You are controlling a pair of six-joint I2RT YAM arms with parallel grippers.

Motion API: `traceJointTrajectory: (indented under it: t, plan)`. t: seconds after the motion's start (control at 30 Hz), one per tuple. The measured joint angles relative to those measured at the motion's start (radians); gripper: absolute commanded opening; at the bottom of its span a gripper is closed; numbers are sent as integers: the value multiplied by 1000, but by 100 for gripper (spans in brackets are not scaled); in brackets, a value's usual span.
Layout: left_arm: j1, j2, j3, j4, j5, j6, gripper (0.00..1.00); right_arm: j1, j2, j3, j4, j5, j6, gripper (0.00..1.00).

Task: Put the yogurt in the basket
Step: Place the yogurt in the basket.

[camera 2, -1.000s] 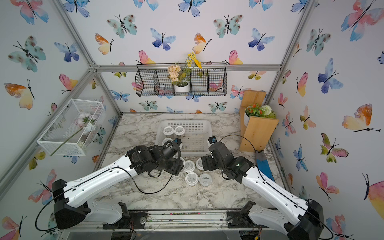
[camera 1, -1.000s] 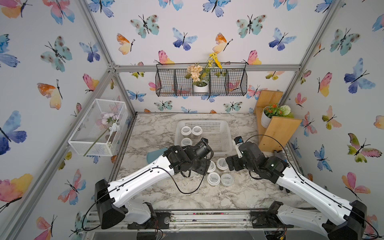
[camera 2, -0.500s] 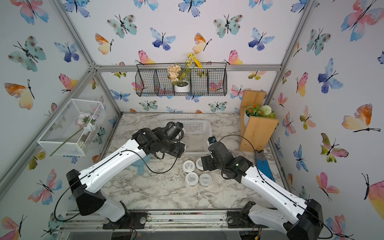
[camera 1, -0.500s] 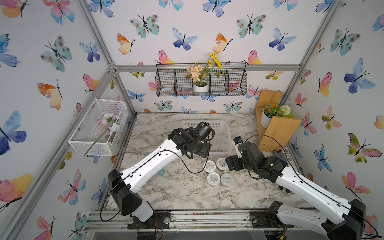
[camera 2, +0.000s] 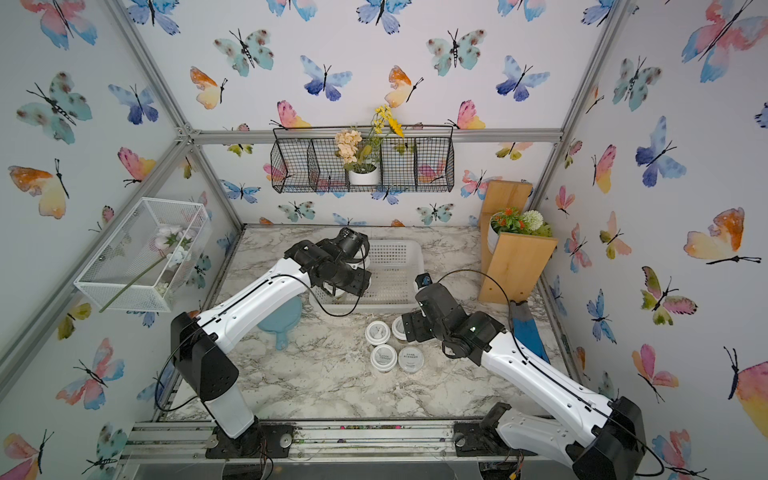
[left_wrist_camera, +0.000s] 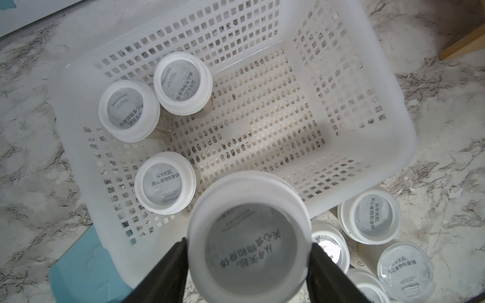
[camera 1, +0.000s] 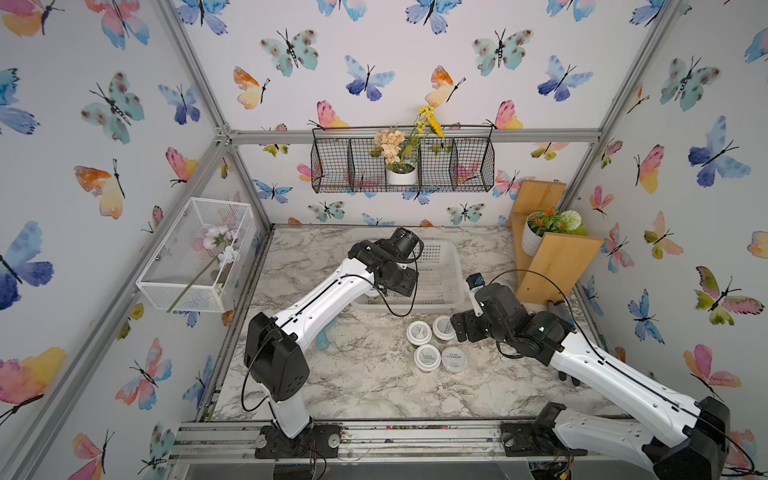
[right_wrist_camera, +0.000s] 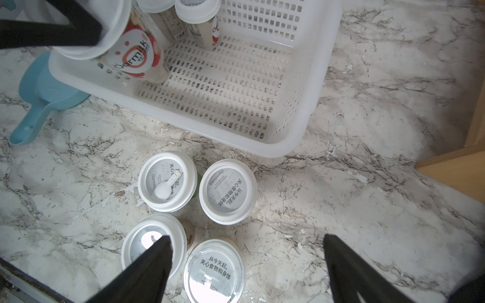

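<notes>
The left arm (camera 1: 324,299) rose from its low reach beside the four cups (camera 1: 427,357) on the table (camera 1: 365,386), its lower link going from nearly flat to steep. The left gripper (left_wrist_camera: 249,251) travelled from beside that group to above the near left part of the basket (camera 1: 459,282), clamped on a yogurt cup (left_wrist_camera: 249,244). In both top views the arm came to cover the three cups (left_wrist_camera: 164,183) standing in the basket.

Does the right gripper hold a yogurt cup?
No, the right gripper hangs open and empty above four yogurt cups on the table.
</notes>
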Motion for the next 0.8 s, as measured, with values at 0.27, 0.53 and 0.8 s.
traceJointTrajectory:
  t: [0.27, 0.53, 0.8]
  plan:
    - [45, 72, -8, 74, 26, 21, 69, 0, 8, 0, 0, -1, 0, 92]
    - [73, 133, -8, 131, 36, 25, 69, 0, 11, 0, 0, -4, 0, 92]
    - [83, 183, -21, 168, 35, 26, 69, 0, 10, 0, 0, -6, 0, 92]
